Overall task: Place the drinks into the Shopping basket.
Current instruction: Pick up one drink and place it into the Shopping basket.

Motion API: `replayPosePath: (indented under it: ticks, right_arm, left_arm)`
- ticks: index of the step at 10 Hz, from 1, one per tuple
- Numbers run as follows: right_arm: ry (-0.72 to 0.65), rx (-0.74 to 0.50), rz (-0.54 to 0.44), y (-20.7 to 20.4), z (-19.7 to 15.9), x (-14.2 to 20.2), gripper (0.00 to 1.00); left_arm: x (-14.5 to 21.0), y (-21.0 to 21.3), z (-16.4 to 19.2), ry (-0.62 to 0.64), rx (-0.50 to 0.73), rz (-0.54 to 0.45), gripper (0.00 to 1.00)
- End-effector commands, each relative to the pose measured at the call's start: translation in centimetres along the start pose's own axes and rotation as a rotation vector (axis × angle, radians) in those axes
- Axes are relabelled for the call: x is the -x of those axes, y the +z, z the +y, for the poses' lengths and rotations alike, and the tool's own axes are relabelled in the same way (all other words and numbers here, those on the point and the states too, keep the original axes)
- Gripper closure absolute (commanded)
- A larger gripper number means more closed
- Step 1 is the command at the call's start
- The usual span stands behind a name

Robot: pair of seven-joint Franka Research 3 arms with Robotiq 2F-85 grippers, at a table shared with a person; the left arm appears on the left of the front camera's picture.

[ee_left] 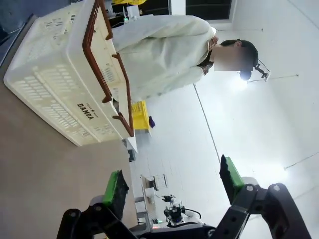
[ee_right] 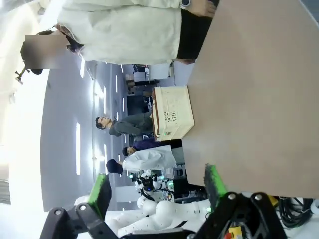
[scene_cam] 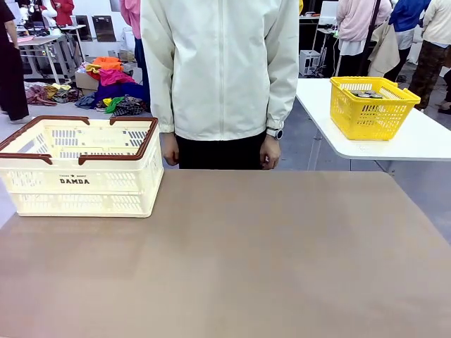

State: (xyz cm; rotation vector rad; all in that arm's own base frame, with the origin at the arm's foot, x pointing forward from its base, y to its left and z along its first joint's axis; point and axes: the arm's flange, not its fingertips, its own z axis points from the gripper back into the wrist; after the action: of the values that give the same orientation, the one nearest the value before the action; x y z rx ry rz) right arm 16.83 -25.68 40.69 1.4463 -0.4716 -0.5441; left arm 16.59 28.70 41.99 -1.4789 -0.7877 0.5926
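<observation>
The Shopping basket (scene_cam: pixel 81 169), cream-white with a brown rim and "DAMDA" on its side, stands at the table's far left. I see nothing lying inside it. The drinks are out of view. In the left wrist view my left gripper (ee_left: pixel 174 181) is open with nothing between its green pads, and the Shopping basket (ee_left: pixel 55 84) is ahead of it, well apart. My right gripper (ee_right: pixel 158 188) is also open and holds nothing. From there the Shopping basket (ee_right: pixel 172 112) is far off across the brown table (ee_right: pixel 259 99).
A person in a white jacket (scene_cam: pixel 222 70) stands at the table's far edge, hands (scene_cam: pixel 270 153) hanging by the sides. A small yellow basket (scene_cam: pixel 373 109) sits on a separate white table (scene_cam: pixel 416 141) at the back right, with small grey things inside, too small to tell.
</observation>
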Motion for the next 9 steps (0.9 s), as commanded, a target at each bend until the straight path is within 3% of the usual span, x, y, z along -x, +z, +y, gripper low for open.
replayPosePath:
  ticks: [1,9]
  right_arm:
    - [0.075,0.012,0.026,-0.80,4.24,1.04,0.00]
    - [0.075,0.012,0.026,-0.80,4.24,1.04,0.00]
  left_arm:
    - [0.11,-0.40,-1.25,-0.013,0.032,0.059,0.00]
    - [0.11,-0.40,-1.25,-0.013,0.032,0.059,0.00]
